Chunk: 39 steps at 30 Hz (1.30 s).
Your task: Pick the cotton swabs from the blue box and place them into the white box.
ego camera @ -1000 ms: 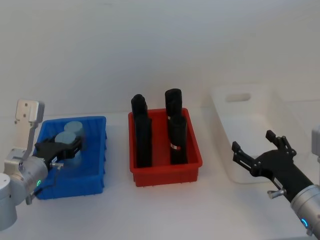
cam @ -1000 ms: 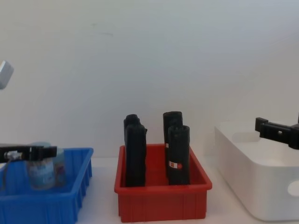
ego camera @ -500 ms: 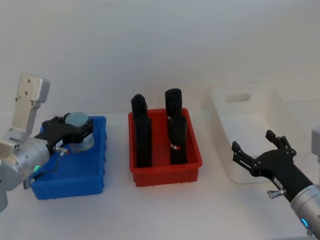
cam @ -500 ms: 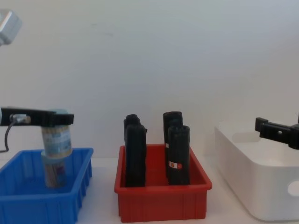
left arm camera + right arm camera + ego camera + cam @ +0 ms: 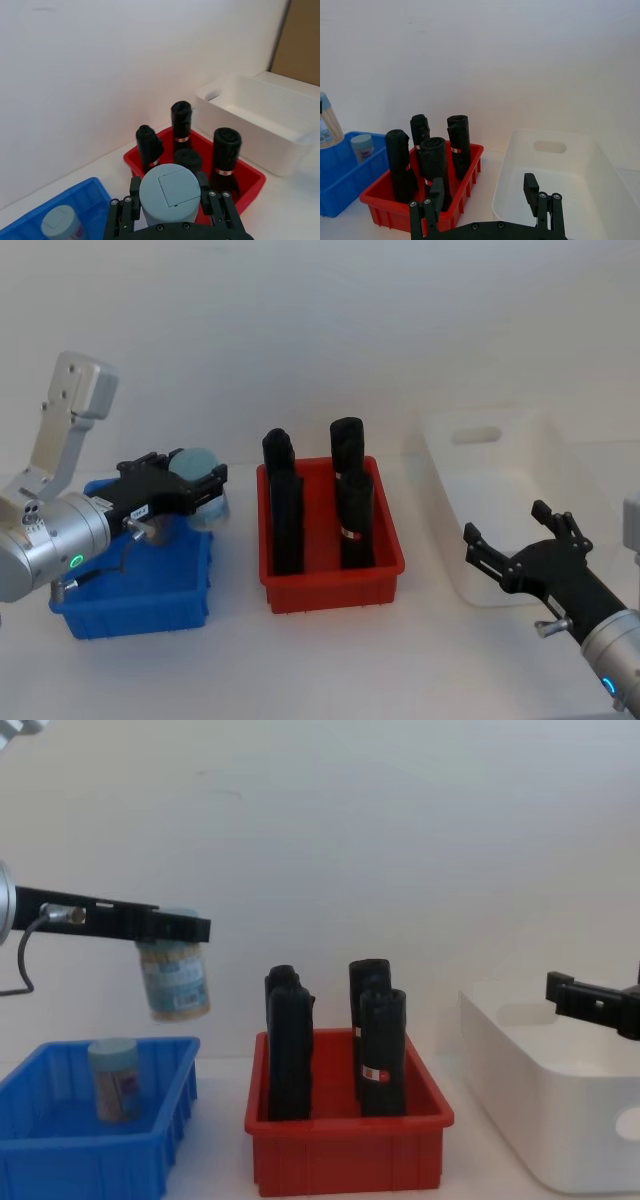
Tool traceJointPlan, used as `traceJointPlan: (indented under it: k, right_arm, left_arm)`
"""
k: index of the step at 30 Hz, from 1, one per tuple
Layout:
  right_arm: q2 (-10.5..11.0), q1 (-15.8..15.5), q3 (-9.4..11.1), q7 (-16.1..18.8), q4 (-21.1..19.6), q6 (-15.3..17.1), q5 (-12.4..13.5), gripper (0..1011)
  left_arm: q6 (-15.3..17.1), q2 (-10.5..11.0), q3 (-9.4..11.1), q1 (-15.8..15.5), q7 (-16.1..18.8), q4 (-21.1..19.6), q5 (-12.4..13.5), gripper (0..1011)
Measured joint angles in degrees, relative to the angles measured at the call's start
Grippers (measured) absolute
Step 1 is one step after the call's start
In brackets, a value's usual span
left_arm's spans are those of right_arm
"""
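While the right gripper [image 5: 510,525] hovered nearest the robot, by the near end of the white box [image 5: 540,1120], its jaws stood wide apart and held nothing. On the other side, the left gripper [image 5: 197,483] was clamped on one of the cotton swabs [image 5: 175,982], pinching the jar just under its pale blue lid. The jar hung nearly upright in the air, well above the rim of the blue box [image 5: 90,1160] and over that box's right end, with its tan sticks showing through the clear wall. A second jar [image 5: 113,1078] stood upright inside the blue box, toward its middle, apart from the held one.

Between the blue box and the white box sat a red bin [image 5: 345,1155] carrying four black rolls [image 5: 290,1050], all standing on end. The three containers lay in a row on a white table [image 5: 330,660], the white box farthest right. Behind them rose a plain pale wall [image 5: 320,320].
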Motion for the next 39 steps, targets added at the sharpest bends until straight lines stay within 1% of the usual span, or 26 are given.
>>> traceJointPlan:
  k: [2, 3, 5, 7, 8, 10, 11, 13, 19, 20, 23, 24, 29, 32, 37, 39]
  right_arm:
    - [0.00, 0.00, 0.00, 0.00, 0.00, 0.00, 0.00, 1002]
    - [0.00, 0.00, 0.00, 0.00, 0.00, 0.00, 0.00, 1002]
    - [0.00, 0.00, 0.00, 0.00, 0.00, 0.00, 0.00, 1002]
    - [0.00, 0.00, 0.00, 0.00, 0.00, 0.00, 0.00, 1002]
    - [0.00, 0.00, 0.00, 0.00, 0.00, 0.00, 0.00, 1002]
    - [0.00, 0.00, 0.00, 0.00, 0.00, 0.00, 0.00, 1002]
    - [0.00, 0.00, 0.00, 0.00, 0.00, 0.00, 0.00, 1001]
    - [0.00, 0.00, 0.00, 0.00, 0.00, 0.00, 0.00, 1002]
    - [0.00, 0.00, 0.00, 0.00, 0.00, 0.00, 0.00, 1001]
    - [0.00, 0.00, 0.00, 0.00, 0.00, 0.00, 0.00, 1002]
    - [0.00, 0.00, 0.00, 0.00, 0.00, 0.00, 0.00, 1002]
    - [0.00, 0.00, 0.00, 0.01, 0.00, 0.00, -0.01, 1002]
    - [-0.08, 0.10, -0.09, 0.55, 0.00, 0.09, -0.25, 1002]
    - [-0.22, 0.32, -0.30, 1.52, 0.00, 0.32, -0.59, 1001]
    - [-0.48, 0.84, -0.72, 3.61, 0.01, 1.02, -1.35, 1001]
    - [-0.64, 1.16, -0.97, 4.94, 0.05, 1.54, -1.81, 1001]
  left_arm:
    - [0.54, 0.11, 0.11, -0.23, -1.92, -0.62, -0.22, 668]
    - [0.63, 0.12, 0.14, -0.29, -2.21, -0.75, -0.27, 668]
    - [1.06, 0.14, 0.35, -0.60, -4.08, -1.15, -0.41, 668]
    - [1.25, 0.14, 0.50, -0.82, -5.16, -1.31, -0.47, 668]
    - [1.46, 0.10, 0.68, -1.06, -6.44, -1.40, -0.51, 668]
    - [1.64, -0.02, 0.92, -1.36, -7.59, -1.44, -0.54, 668]
    - [1.77, -0.18, 1.20, -1.69, -8.88, -1.45, -0.54, 668]
    - [1.85, -0.34, 1.44, -1.99, -10.04, -1.44, -0.54, 668]
    - [2.03, -1.23, 2.61, -3.46, -14.82, -0.60, -0.26, 668]
    - [2.03, -1.54, 2.97, -3.92, -16.18, -0.28, -0.15, 668]
    - [2.03, -2.00, 3.48, -4.54, -17.93, 0.30, 0.07, 668]
    - [2.03, -2.32, 3.82, -4.95, -19.20, 0.66, 0.24, 668]
    - [2.00, -3.18, 4.75, -6.06, -21.84, 1.63, 0.57, 668]
    - [1.98, -3.60, 5.23, -6.59, -23.16, 2.12, 0.72, 668]
    - [1.95, -4.13, 5.84, -7.26, -24.81, 2.72, 0.91, 668]
    - [1.94, -4.24, 5.95, -7.39, -25.12, 2.82, 0.94, 668]
